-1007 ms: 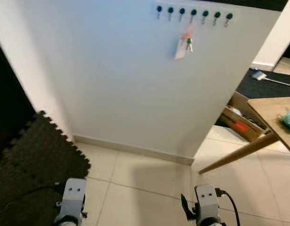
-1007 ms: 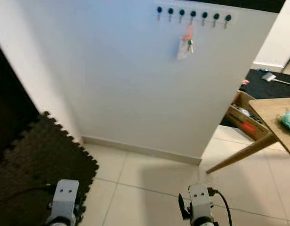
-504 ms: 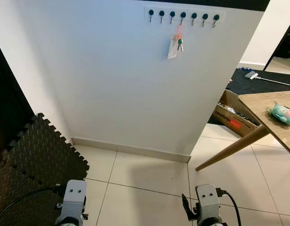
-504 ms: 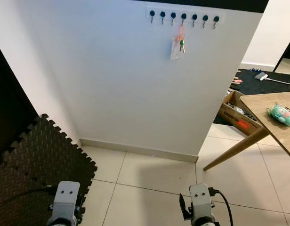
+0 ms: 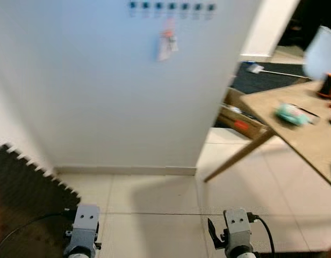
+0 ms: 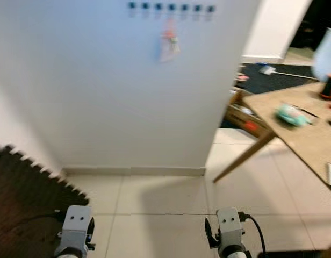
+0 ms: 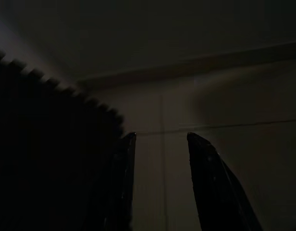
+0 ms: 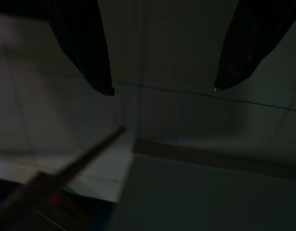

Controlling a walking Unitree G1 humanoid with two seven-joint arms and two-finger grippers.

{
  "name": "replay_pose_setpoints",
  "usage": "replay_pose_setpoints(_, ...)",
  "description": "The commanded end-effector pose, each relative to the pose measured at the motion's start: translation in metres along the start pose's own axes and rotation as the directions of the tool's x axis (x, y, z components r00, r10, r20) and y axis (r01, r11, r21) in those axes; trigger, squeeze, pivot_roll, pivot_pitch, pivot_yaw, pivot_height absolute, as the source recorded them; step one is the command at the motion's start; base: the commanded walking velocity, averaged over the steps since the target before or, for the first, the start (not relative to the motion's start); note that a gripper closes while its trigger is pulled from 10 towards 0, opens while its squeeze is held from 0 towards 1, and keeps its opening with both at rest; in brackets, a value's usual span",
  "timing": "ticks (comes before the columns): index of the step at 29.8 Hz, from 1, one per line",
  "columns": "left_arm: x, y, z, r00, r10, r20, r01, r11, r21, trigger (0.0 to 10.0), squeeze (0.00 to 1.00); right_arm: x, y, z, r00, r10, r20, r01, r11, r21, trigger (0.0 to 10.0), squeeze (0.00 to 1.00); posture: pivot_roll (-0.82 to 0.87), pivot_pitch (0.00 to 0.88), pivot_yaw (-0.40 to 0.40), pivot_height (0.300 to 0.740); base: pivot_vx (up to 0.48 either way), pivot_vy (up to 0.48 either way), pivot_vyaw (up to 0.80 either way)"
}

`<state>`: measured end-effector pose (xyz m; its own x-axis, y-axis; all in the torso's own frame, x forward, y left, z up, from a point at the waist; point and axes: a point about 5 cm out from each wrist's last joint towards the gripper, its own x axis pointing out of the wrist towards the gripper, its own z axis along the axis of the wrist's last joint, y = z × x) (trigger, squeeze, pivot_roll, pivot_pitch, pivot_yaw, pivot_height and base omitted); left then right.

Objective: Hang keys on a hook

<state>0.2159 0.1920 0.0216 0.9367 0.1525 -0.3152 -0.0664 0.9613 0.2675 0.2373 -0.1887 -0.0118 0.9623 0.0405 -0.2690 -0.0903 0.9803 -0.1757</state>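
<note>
The small bunch of keys with an orange and white tag [image 5: 166, 44] hung on the row of dark round hooks [image 5: 171, 6] high on the white wall [image 5: 101, 80]. It hung straight down, long side up and down. The job looked done, so I think nothing more was needed but to step away. The left gripper [image 7: 160, 183] and the right gripper [image 8: 162, 89] hung low over the pale floor tiles [image 6: 165, 215], fingers apart, holding nothing.

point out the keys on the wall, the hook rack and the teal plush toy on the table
keys [image 5: 167, 45], left eye view, on the blurred bunch hanging below the rack
hook rack [image 5: 171, 7], left eye view, on the middle of the row of dark hooks
teal plush toy [image 6: 290, 115], right eye view, on its body
</note>
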Motion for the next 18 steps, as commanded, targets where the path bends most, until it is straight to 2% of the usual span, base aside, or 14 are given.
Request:
replay_pose_setpoints(1,-0.0035,0.0005,-0.009,0.999,-0.002,-0.033,0.003,1.0,0.021,10.0,0.0,-0.0038,0.002,-0.0063,1.0,0.005,-0.023,-0.004,1.0,0.004,10.0,0.0,0.12,0.149,-0.035,0.74,0.0,0.0,-0.77)
replay_pose_setpoints(18,-0.0035,0.0,-0.0095,0.999,-0.002,-0.037,0.003,1.0,0.021,10.0,0.0,-0.0025,0.0014,-0.0057,1.0,0.004,-0.024,-0.004,1.0,0.004,10.0,0.0,0.12,0.146,-0.036,0.74,0.0,0.0,-0.77)
